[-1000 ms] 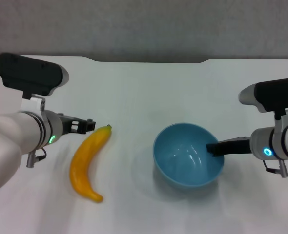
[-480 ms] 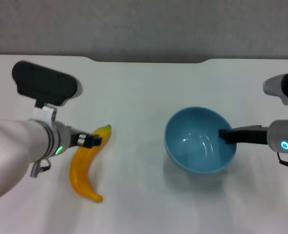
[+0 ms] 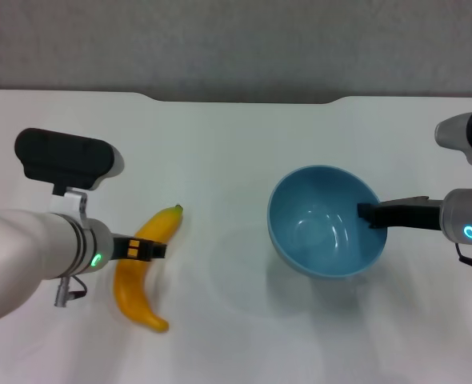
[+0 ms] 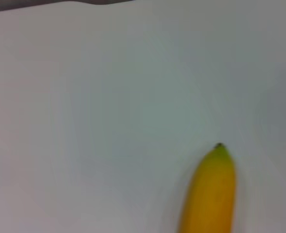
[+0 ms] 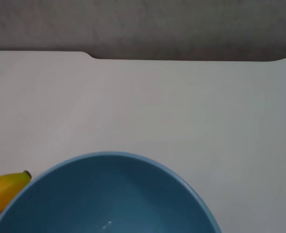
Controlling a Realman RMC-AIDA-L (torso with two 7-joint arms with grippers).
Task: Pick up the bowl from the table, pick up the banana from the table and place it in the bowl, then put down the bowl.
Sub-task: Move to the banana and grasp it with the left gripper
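Observation:
The light-blue bowl (image 3: pixel 324 228) hangs a little above the white table (image 3: pixel 220 144), casting a shadow below it. My right gripper (image 3: pixel 368 214) is shut on its right rim. The yellow banana (image 3: pixel 130 286) lies on the table at the left, its stem tip pointing away from me. My left gripper (image 3: pixel 150 249) is right at the banana's middle, overlapping it from the left. The left wrist view shows the banana (image 4: pixel 208 194) and its tip close below the camera. In the right wrist view the bowl (image 5: pixel 109 194) fills the foreground, with the banana (image 5: pixel 0 191) tip beside it.
The table's far edge has a shallow dark notch (image 3: pixel 244 100) in it, with a grey wall behind. Bare tabletop lies between the banana and the bowl's shadow.
The right gripper has lifted the bowl. The left gripper has come nearer and lower, from beside the banana's stem tip to its middle.

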